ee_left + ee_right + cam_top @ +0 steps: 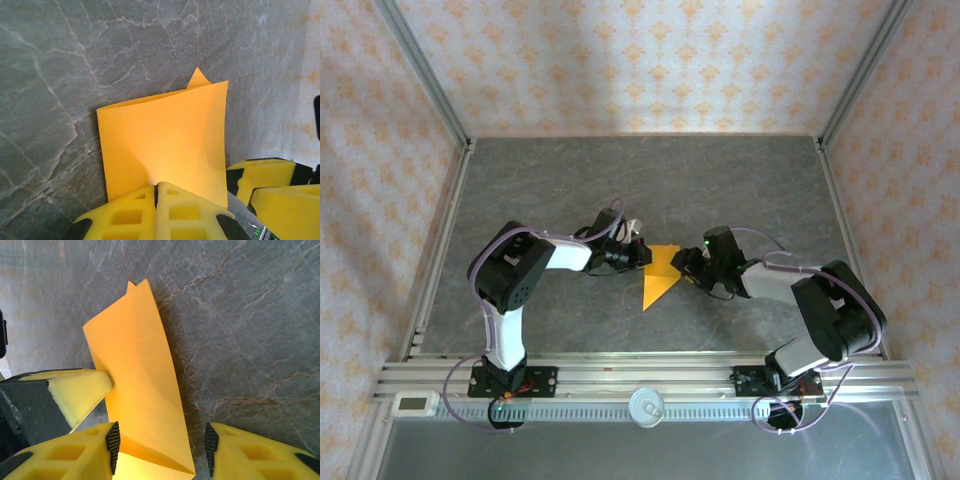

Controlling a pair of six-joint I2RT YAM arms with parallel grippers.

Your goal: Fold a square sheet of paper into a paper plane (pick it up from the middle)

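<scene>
Square sheet of paper (660, 275), tip nearward, tight in left gripper (156, 190); right gripper (161, 442) apart.

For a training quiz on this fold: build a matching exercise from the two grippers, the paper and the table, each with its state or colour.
Things:
1. left gripper
2. right gripper
3. paper
4. table

States:
A. grey, veined like marble
B. jaws apart, paper between them
C. orange, folded over
D. shut on the paper's edge

Pairs: 1-D; 2-B; 3-C; 4-A
</scene>
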